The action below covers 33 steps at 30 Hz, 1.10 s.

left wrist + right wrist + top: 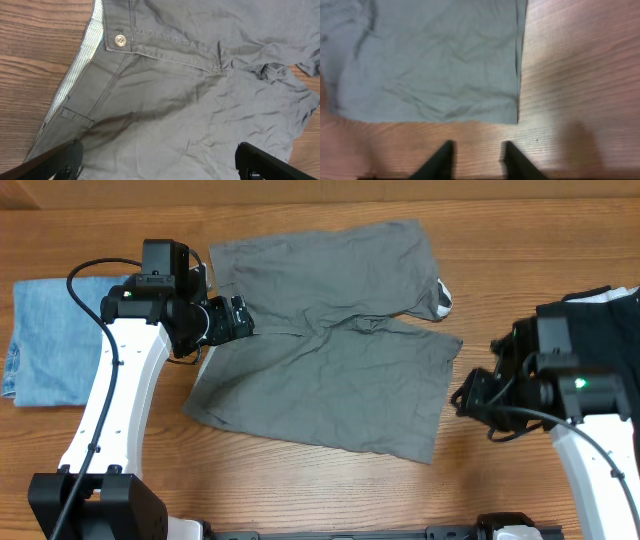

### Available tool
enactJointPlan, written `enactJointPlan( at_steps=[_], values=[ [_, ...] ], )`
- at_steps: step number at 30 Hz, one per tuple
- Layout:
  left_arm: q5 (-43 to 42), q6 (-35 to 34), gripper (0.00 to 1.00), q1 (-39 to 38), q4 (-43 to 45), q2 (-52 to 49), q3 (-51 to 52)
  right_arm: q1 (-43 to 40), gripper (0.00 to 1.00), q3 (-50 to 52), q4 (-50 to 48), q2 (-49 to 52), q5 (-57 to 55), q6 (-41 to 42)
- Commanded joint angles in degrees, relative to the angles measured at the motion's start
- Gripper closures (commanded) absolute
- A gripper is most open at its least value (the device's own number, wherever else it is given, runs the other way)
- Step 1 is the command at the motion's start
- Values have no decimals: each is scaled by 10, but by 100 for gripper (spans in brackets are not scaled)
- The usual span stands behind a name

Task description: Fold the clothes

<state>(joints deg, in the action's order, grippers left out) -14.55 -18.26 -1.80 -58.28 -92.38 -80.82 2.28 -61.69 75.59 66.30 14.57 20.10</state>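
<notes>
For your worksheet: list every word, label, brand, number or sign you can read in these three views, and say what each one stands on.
No text can be read in any view.
Shorts: no label or print shows.
Button: any engraving is too small to read.
Jeans: no tag or patch in view.

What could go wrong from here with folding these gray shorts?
The left gripper hangs open over wrinkled fabric near the waistband, so it might pinch only the top layer and bunch the shorts. The right gripper is open over bare table just off the leg hem, so a close there would likely miss it.
</notes>
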Motion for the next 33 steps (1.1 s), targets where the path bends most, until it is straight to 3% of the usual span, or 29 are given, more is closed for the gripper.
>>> enactJointPlan(
  at_steps=[1, 9, 21, 33],
  values=[
    [2, 1, 0, -1, 1, -1, 2, -2, 28, 83, -46, -7, -3, 25],
    [2, 1, 0, -1, 1, -1, 2, -2, 25, 189, -184, 49, -31, 116],
    [2, 1, 0, -1, 0, -1, 2, -2, 30, 281, -303, 151, 45, 132],
    [2, 1, 0, -1, 1, -1, 2, -1, 37, 323, -319, 157, 150, 127]
  ],
)
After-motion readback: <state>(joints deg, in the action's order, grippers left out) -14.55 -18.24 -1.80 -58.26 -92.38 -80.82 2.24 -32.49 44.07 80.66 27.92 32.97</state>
